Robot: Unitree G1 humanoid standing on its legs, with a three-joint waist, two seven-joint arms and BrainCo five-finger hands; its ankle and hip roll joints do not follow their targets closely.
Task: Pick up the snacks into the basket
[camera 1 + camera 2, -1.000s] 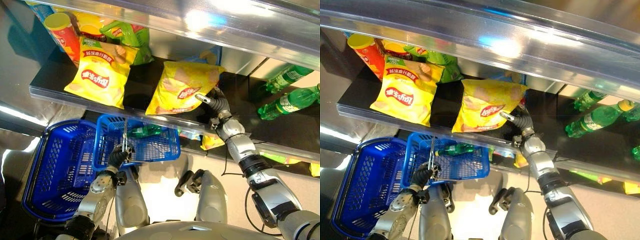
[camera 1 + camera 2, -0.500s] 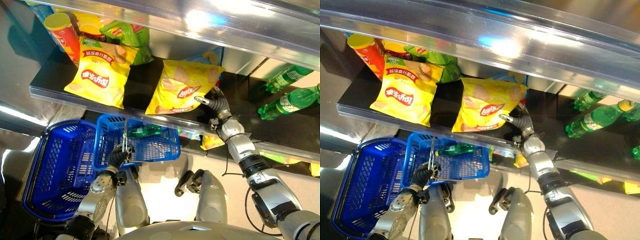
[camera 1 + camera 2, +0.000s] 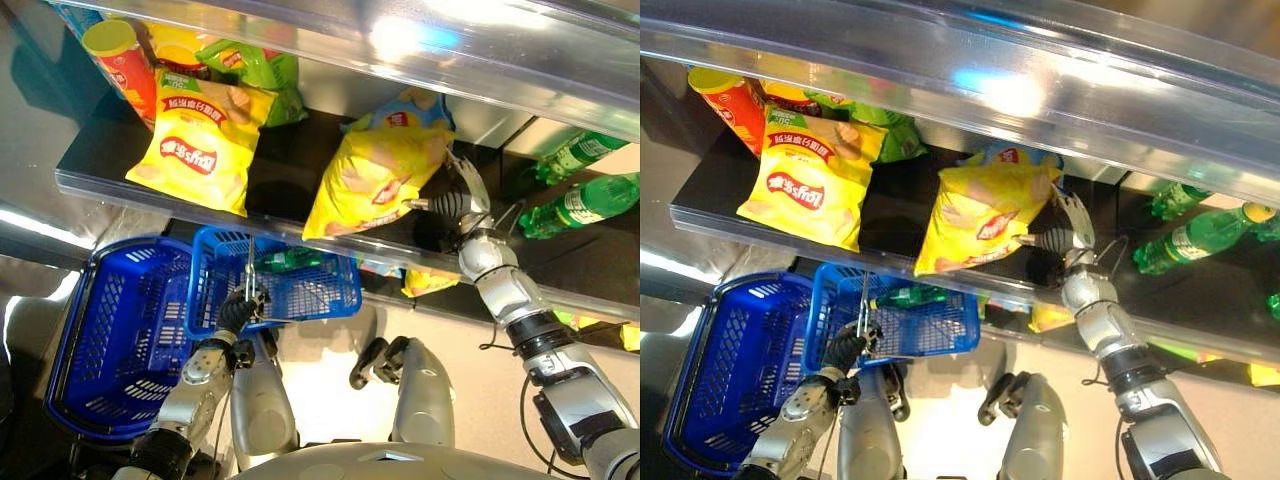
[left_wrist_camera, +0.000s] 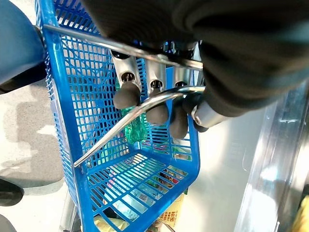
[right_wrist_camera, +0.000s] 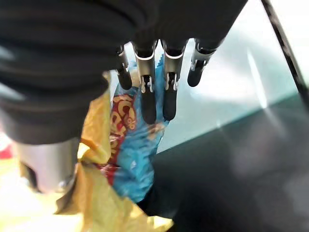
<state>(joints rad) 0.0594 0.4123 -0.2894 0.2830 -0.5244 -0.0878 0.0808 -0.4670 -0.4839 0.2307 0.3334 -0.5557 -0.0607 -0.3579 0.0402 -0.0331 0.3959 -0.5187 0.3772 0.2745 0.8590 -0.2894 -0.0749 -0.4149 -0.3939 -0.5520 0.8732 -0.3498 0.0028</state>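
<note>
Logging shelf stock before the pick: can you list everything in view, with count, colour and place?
Chip bags: two, yellow, on the black shelf; the right one is tilted against the right robot hand.
Blue bag: one, behind the right yellow bag.
Green bags: back of shelf, count unclear.
Canister: one, red with yellow lid, shelf's left end.
Bottles: green, standing at right.
Baskets: two, blue; a green bottle lies in the held one.
Left robot hand: curled on the basket handle.
Right robot hand: fingers straight.

Pretty clearly a shop or a mock-up of one: a dark shelf [image 3: 290, 150] stocked with yellow chip bags [image 3: 200, 140], a snack can [image 3: 120, 55] and green bottles [image 3: 580, 205]. Plus two blue shopping baskets [image 3: 115, 340] down below, one held by the left hand.
</note>
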